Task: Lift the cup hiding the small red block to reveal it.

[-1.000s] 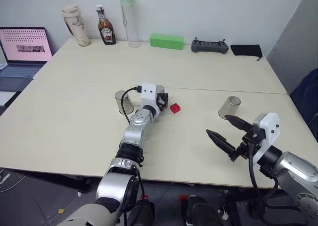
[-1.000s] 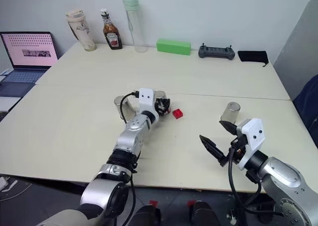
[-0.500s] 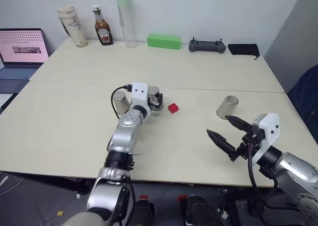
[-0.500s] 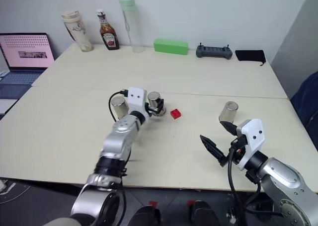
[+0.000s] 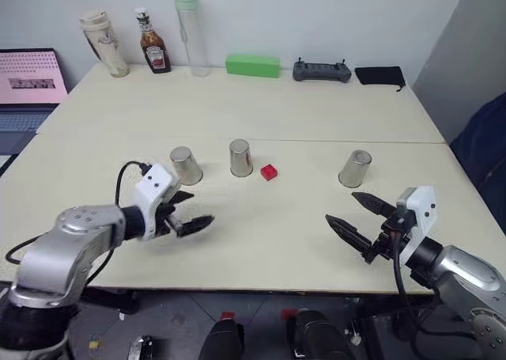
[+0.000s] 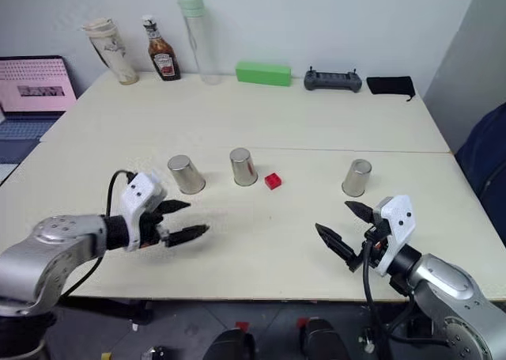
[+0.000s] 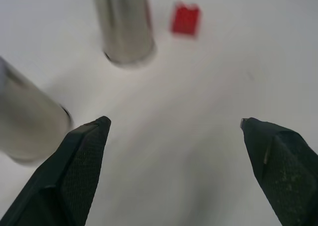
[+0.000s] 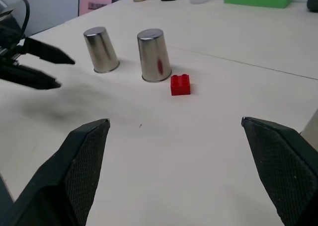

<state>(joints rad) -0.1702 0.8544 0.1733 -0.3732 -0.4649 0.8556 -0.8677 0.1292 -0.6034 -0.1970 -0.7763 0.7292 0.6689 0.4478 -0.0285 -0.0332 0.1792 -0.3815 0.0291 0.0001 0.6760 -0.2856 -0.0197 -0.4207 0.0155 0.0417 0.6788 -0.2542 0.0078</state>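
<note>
The small red block [image 5: 269, 172] lies uncovered on the tabletop [image 5: 316, 115], just beside the middle cup [image 5: 241, 157] on its right side, apart from it. All three metal cups stand upside down on the tabletop: the left cup [image 5: 186, 165] near the middle one, the right cup [image 5: 355, 168] well apart on the far side of the block. None is lifted or tilted over.

The left gripper [image 5: 192, 216] hovers above the near left part of the tabletop, in front of the left cup, fingers spread wide and grasping nothing. The right gripper [image 5: 357, 217] hangs over the near right part of the tabletop, in front of the right cup, fingers likewise spread apart and empty.

Along the far edge of the tabletop stand a beige tumbler [image 5: 99, 43], a sauce bottle [image 5: 150, 51] and a tall clear bottle with a pale green cap [image 5: 190, 31]; a long green block [image 5: 253, 66], a dark handheld controller [image 5: 321, 71] and a black pouch [image 5: 379, 76] lie beside them. A laptop [image 5: 30, 79] sits open off to the left
</note>
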